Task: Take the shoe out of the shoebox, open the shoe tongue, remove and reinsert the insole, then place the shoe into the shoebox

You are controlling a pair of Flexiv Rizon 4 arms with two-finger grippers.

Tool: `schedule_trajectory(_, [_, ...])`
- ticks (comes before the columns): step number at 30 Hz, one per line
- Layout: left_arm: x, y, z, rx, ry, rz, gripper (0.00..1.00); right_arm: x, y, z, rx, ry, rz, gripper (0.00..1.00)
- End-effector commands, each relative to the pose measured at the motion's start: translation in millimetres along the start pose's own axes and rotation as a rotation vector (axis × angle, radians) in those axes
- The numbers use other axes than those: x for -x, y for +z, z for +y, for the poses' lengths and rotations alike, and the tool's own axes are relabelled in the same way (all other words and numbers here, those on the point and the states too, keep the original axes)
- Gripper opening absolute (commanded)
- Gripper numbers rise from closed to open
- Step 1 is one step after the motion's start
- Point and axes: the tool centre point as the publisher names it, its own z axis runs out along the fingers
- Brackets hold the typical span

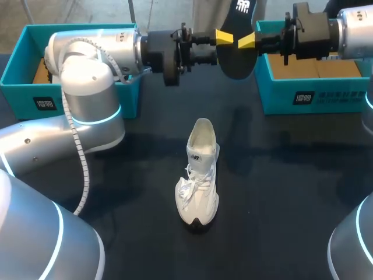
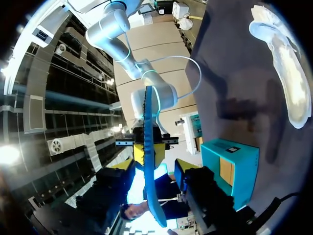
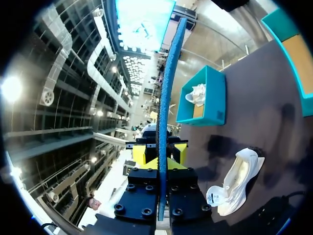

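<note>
— Insole (image 3: 168, 98): where is it?
— Pinched edge-on in my right gripper (image 3: 159, 164), held up above the desk (image 1: 280, 175). My left gripper (image 2: 152, 166) faces it with its fingers spread wide, one on each side of the same insole.
— And the shoe (image 1: 198, 181)?
— Upright on the desk, below both grippers and nearer to me, with its toe towards me.

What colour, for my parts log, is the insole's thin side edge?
Blue. The insole shows it best in the right wrist view, seen edge-on.
</note>
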Motion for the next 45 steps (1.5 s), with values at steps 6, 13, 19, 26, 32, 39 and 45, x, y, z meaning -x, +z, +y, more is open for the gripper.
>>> schedule_trajectory(6, [-1.9,-40.0,-6.5,-0.027,-0.023,0.059,1.0,1.7,-1.2,-3.1,0.027,-0.063,-0.01,0.0])
schedule_trajectory(13, [-14.3,-73.4,-13.3,0.002,-0.166,0.101,1.0,1.1,-4.1,-3.2,0.076,-0.152,-0.024,0.0])
schedule_trajectory(19, [-21.6,-95.6,-20.8,0.006,-0.333,0.131,1.0,-2.7,-4.5,-2.1,0.108,-0.237,-0.016,0.0])
schedule_trajectory(26, [-30.9,-111.9,-28.4,0.019,-0.528,0.171,1.0,-6.5,1.0,-4.5,0.121,-0.334,0.005,0.0])
schedule_trajectory(32, [-41.3,-121.9,-30.4,0.036,-0.583,0.193,1.0,-14.6,9.2,-6.9,0.11,-0.463,0.028,0.0])
schedule_trajectory(39, [-41.3,-121.9,-30.4,0.036,-0.583,0.193,1.0,-15.4,10.8,-6.6,0.121,-0.489,0.004,0.0])
schedule_trajectory(45, [-41.3,-121.9,-30.4,0.036,-0.583,0.193,1.0,-15.4,10.8,-6.6,0.121,-0.489,0.004,0.0])
